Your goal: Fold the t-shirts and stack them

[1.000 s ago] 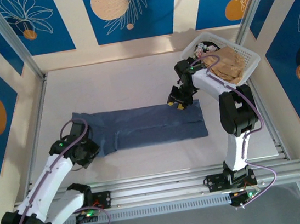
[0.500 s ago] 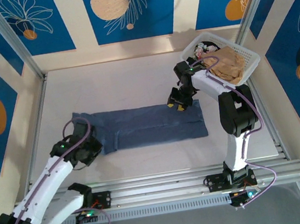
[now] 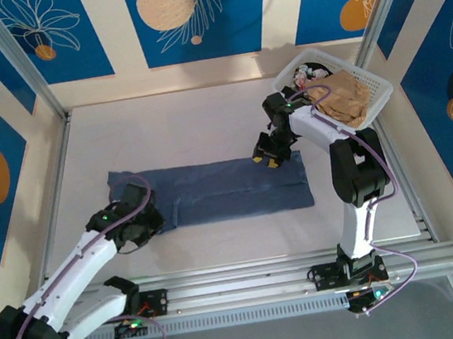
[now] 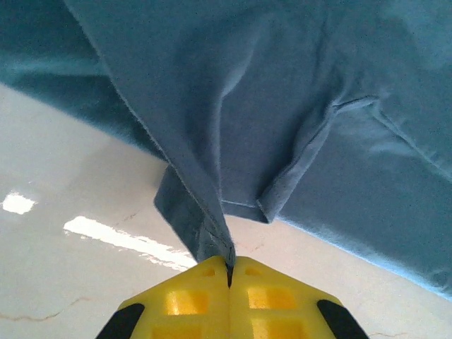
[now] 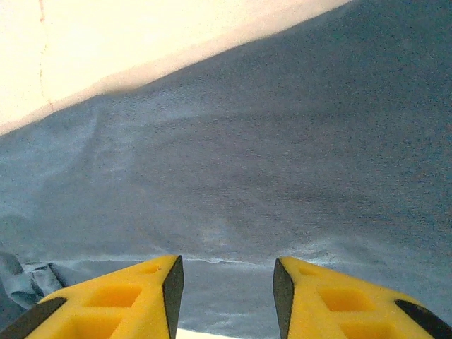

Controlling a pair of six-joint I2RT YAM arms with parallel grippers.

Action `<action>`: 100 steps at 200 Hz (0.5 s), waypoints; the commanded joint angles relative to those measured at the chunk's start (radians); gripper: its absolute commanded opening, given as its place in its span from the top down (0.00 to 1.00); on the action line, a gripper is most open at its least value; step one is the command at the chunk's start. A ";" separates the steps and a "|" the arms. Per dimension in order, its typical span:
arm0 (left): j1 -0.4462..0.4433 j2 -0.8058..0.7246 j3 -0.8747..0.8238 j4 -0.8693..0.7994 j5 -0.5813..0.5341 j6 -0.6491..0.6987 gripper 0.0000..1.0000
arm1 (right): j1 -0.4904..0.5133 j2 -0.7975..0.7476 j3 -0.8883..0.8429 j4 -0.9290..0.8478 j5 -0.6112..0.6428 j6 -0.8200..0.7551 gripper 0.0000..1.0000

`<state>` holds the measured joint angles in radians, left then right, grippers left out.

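A slate-blue t-shirt [image 3: 229, 190] lies folded into a long strip across the middle of the table. My left gripper [image 3: 151, 221] is at its near left end, shut on a pinched corner of the fabric. In the left wrist view the t-shirt [image 4: 296, 106] rises from the left gripper [image 4: 229, 263] in a lifted fold above the table. My right gripper [image 3: 268, 158] stands open over the far right edge of the strip. In the right wrist view the t-shirt [image 5: 247, 155] lies flat under the right gripper [image 5: 224, 272], with nothing between its fingers.
A white lattice basket [image 3: 364, 74] sits at the back right corner with a crumpled tan garment [image 3: 342, 97] in it. Metal frame posts and a rail bound the table. Bare tabletop lies behind and in front of the shirt.
My left arm has moved to the right, pulling the shirt's near left corner with it so the left end lifts and folds inward. The right arm has not moved.
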<state>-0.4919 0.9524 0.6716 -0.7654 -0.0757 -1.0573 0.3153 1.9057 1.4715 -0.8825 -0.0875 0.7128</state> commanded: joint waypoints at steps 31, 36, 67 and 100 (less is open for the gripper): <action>0.046 0.059 0.115 0.008 -0.043 0.175 1.00 | 0.006 -0.003 0.022 -0.030 -0.026 0.001 0.59; 0.065 0.068 0.123 -0.004 -0.046 0.183 1.00 | 0.005 -0.002 0.023 -0.032 -0.025 0.001 0.58; 0.184 0.119 0.158 -0.031 -0.048 0.250 1.00 | 0.004 -0.005 0.028 -0.041 -0.021 -0.004 0.58; 0.271 0.191 0.184 -0.039 -0.053 0.322 1.00 | 0.002 -0.014 0.021 -0.042 -0.021 -0.006 0.59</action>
<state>-0.2672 1.1046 0.8188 -0.7620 -0.1062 -0.8234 0.3153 1.9057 1.4731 -0.8890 -0.0872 0.7124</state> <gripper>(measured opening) 0.046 0.416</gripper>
